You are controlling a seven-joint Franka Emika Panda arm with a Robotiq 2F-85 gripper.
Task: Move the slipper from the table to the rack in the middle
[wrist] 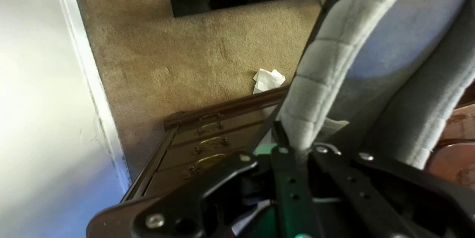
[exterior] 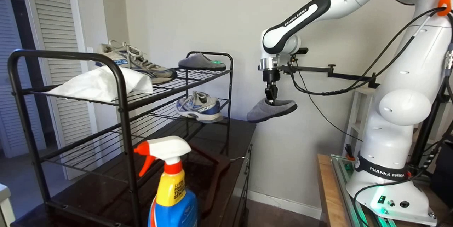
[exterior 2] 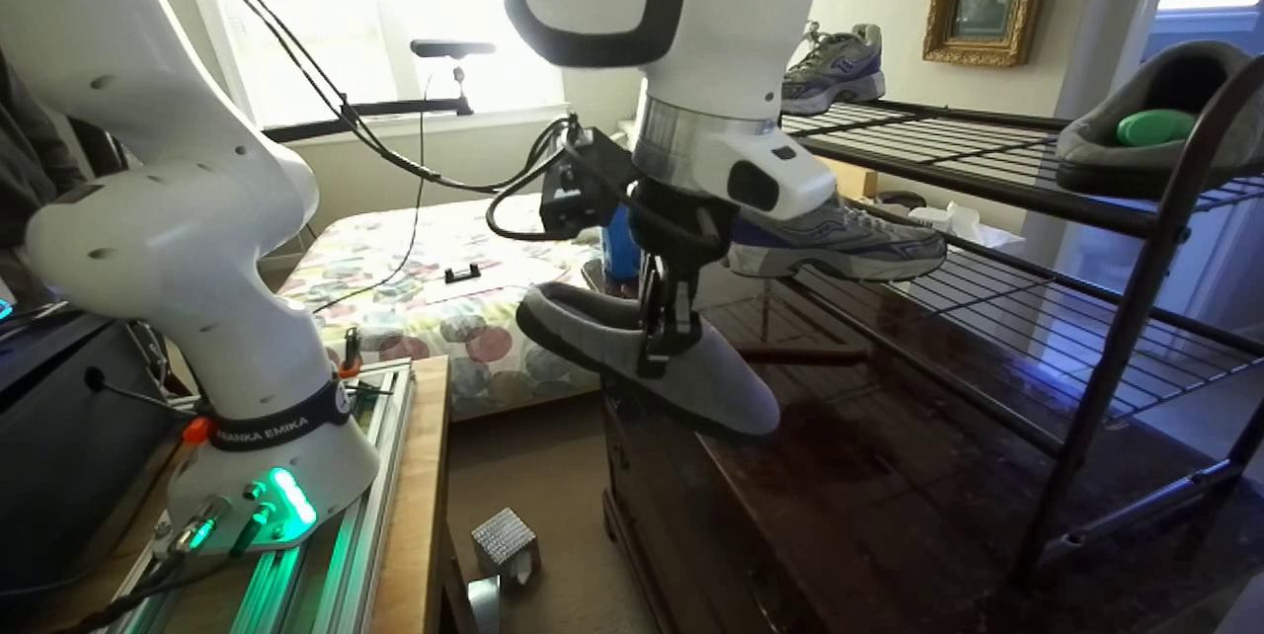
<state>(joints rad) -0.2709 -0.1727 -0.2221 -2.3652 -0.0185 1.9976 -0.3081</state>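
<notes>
A: Any danger for the slipper [exterior: 269, 112] from here?

B: Some. Hangs in mid-air near the rack [exterior: 126, 128], off the table [exterior 2: 859, 515], with the claw [exterior: 271, 100] clamped on one side wall at the rim. Pinched so narrowly, could swivel or slip out after a knock

A: A knock against what?

B: Most likely against the front tube of the middle tier [exterior 2: 933, 369], toe first, because of that downward tilt towards the rack in both exterior views. Or against the sneaker [exterior: 200, 106] parked on the same level, for want of sideways room. Might also jam the claw under the top tier [exterior: 159, 96] on the way in, through coming in too high

A: And the grip itself?

B: Hard to judge for depth, with deep shadow around the contact in the wrist view

A: Soft stuff to hold?

B: Yes: grey felt-like cloth, padded and stitched in blocks around the collar, rounded at the toe, with a thick dark sole. Likely to give at the wall and bend less underneath. Quite unlike the rack, all black tube with rounded corners and thin parallel wires, apt to snag a low edge. Below, along the table, a dark polished finish, probably poor at stopping a dropped slipper from skidding
</notes>
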